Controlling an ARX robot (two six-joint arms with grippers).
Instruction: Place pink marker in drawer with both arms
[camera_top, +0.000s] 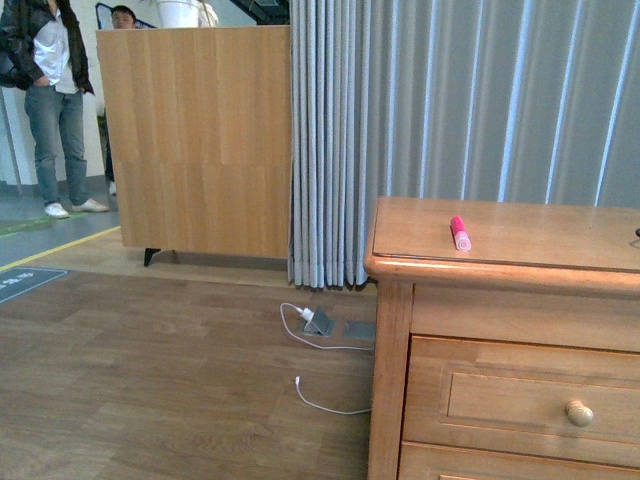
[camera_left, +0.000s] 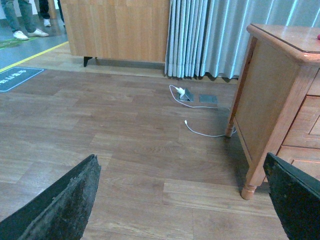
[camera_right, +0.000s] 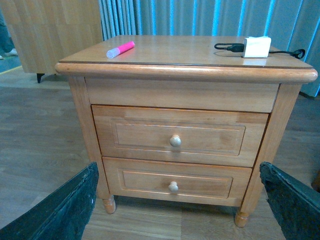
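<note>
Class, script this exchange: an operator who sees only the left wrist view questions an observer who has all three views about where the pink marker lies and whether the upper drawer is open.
Operator: Where is the pink marker?
Observer: The pink marker lies flat on the nightstand top, towards one corner.
Operator: Is the upper drawer open yet?
Observer: No. The drawer is fully shut, and its round knob faces the right wrist camera.
</note>
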